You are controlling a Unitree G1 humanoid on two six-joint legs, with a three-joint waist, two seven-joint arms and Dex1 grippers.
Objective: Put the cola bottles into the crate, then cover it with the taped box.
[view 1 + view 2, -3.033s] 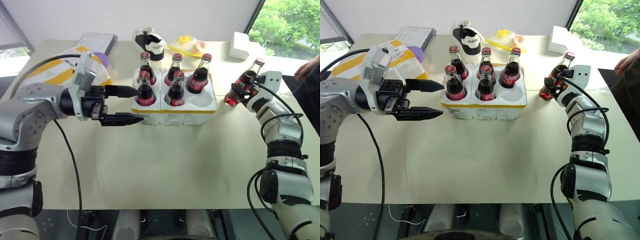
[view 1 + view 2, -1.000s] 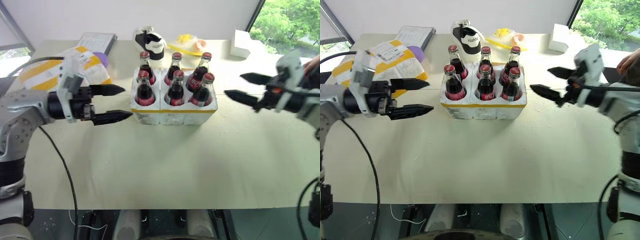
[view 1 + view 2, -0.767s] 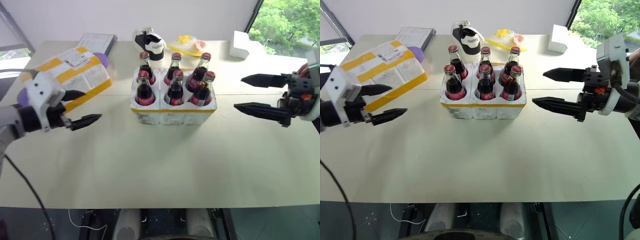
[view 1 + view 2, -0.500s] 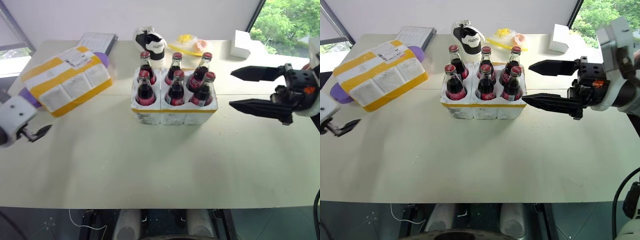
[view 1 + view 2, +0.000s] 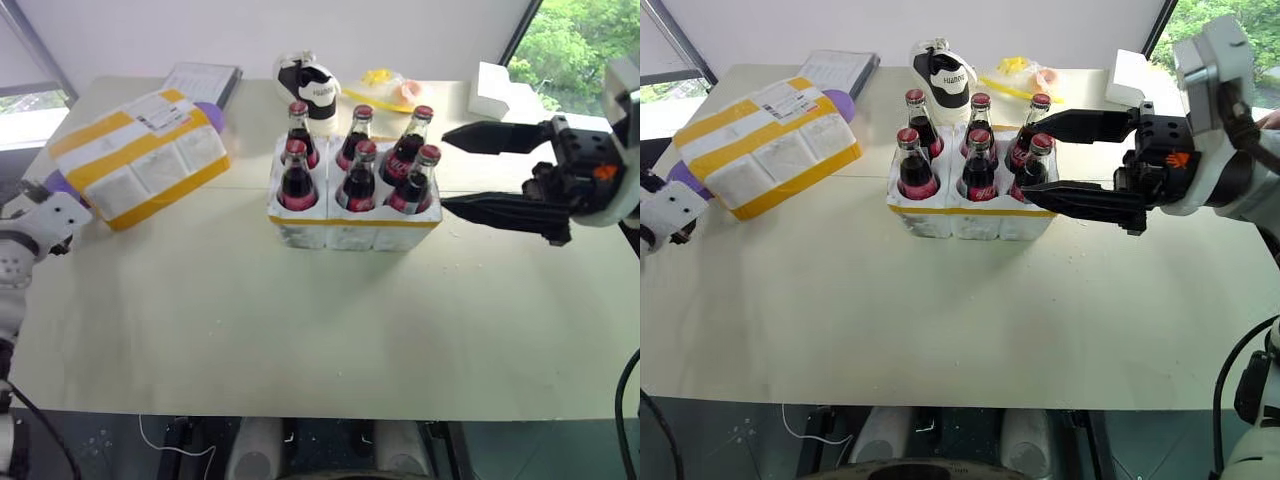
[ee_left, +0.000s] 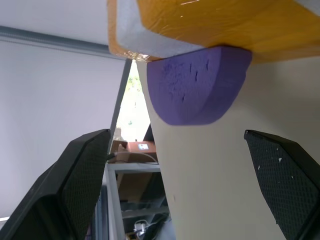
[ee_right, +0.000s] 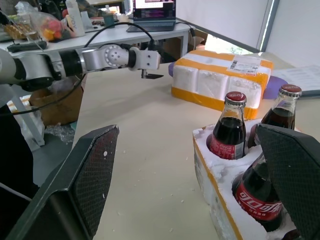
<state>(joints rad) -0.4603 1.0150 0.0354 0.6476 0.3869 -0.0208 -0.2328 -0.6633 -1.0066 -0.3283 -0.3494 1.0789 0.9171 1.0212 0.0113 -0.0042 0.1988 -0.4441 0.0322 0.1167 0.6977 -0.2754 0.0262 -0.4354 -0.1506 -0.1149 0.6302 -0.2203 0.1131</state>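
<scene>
Several cola bottles (image 5: 357,180) with red caps stand upright in the wells of the white crate (image 5: 350,232), mid-table. My right gripper (image 5: 1028,157) is open at the crate's right side, fingers level and pointing left beside the right-hand bottles; I cannot tell if they touch. The taped box (image 5: 140,155), white with yellow stripes and a shipping label, lies tilted at the back left on a purple foam disc (image 6: 195,90). My left gripper (image 6: 177,135) is open at the table's left edge, facing the disc and the box's near corner, holding nothing.
Behind the crate lie a black-and-white shoe (image 5: 315,85), a yellow bagged item (image 5: 385,90), a white block (image 5: 500,95) and a booklet (image 5: 205,82). The right wrist view shows a desk with a laptop (image 7: 150,10) beyond the table's left side.
The bottle my right gripper held three seconds ago now stands in the crate's front right well. That gripper has since moved left toward the crate. My left gripper swung out to the table's left edge.
</scene>
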